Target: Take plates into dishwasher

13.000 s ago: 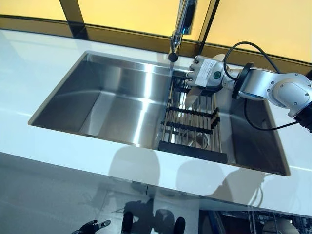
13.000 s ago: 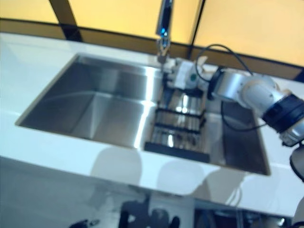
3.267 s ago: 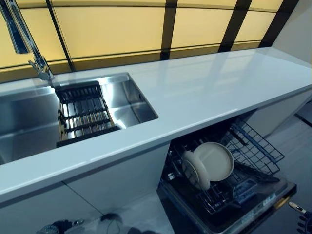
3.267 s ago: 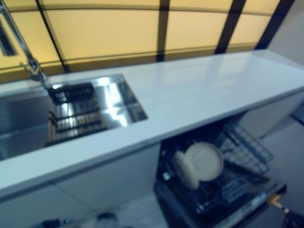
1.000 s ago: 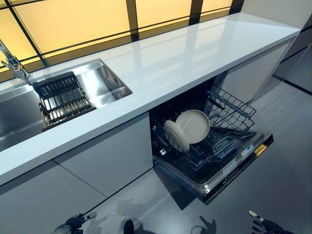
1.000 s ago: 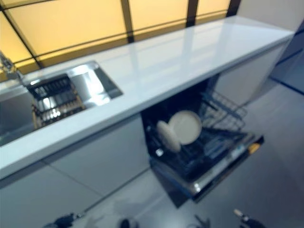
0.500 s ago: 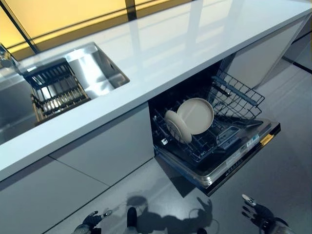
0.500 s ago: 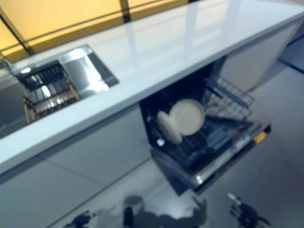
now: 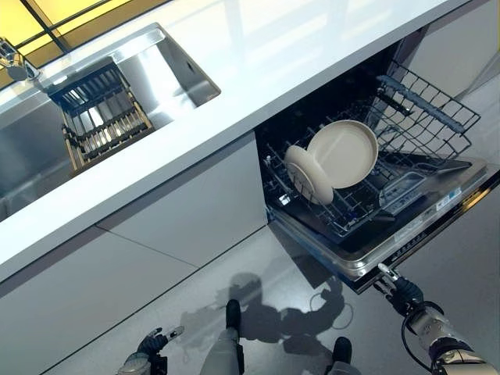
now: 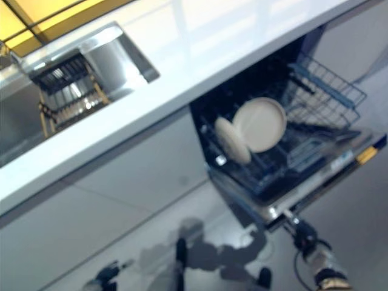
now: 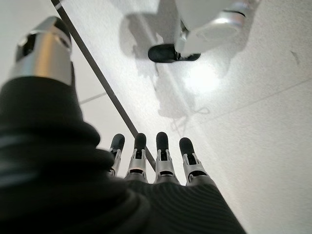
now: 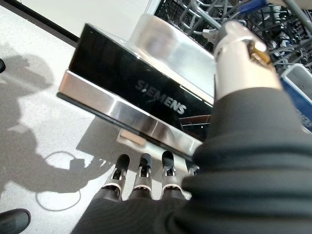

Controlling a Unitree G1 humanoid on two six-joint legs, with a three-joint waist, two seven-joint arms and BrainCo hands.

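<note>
Two cream plates stand on edge in the pulled-out lower rack [image 9: 428, 117] of the open dishwasher: a larger plate [image 9: 344, 152] and a smaller plate [image 9: 308, 175] leaning in front of it. My right hand [image 9: 403, 295] is low, just below the front edge of the lowered dishwasher door [image 9: 361, 258]. In the right wrist view its fingers [image 12: 142, 179] are straight, close under the door's steel edge [image 12: 127, 117], and hold nothing. My left hand [image 9: 150, 344] hangs near the floor at the lower left, fingers [image 11: 163, 158] straight and empty.
A white counter [image 9: 258, 70] runs above the dishwasher. The steel sink [image 9: 168, 66] at the left holds a dark slatted drying rack [image 9: 101, 117]. White cabinet fronts [image 9: 156, 234] stand left of the dishwasher, above the grey floor [image 9: 258, 273].
The camera has tipped down and nearer, so the whole scene has shifted. My right hand has come down to the door's front edge. The plates stand as before.
</note>
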